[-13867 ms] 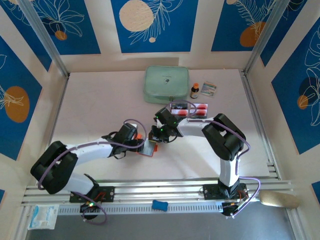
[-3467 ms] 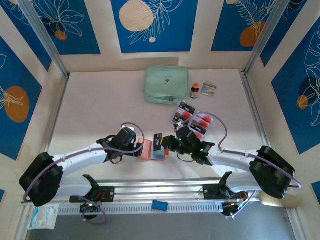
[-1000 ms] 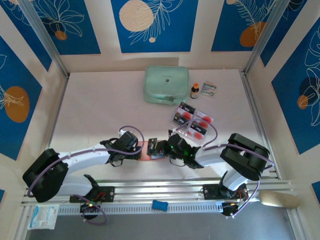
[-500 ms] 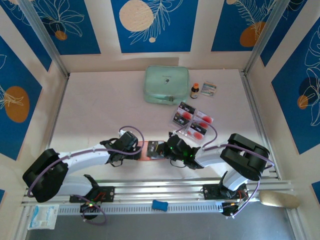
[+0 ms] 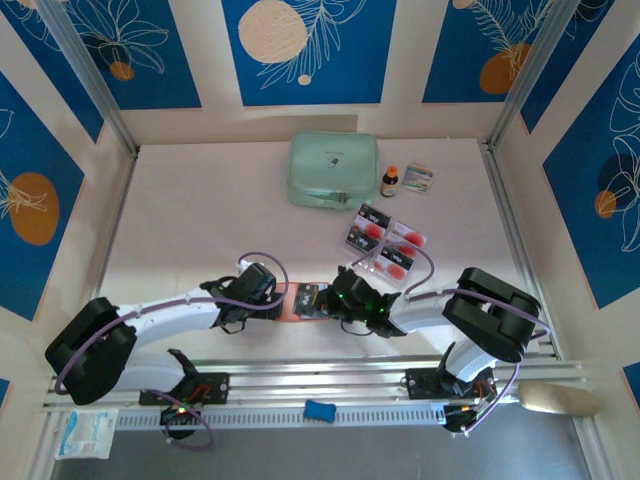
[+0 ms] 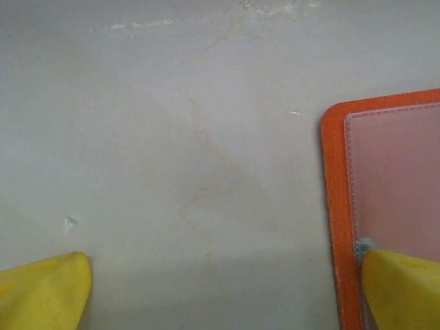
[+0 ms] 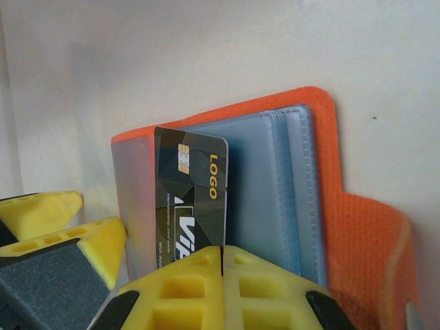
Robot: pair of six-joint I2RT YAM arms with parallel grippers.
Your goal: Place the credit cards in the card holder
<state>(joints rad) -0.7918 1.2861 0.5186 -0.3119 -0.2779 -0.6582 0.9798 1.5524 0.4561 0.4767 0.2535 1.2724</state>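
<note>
Top external: case [image 5: 333, 170], bottle [image 5: 389, 181], packet [image 5: 419, 178] beyond card holder [image 5: 291, 302].

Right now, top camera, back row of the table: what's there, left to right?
Left to right: green zip case → small bottle → printed packet.

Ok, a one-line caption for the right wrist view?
Right fingers pinch a dark card at the sleeves of the open orange card holder.
</note>
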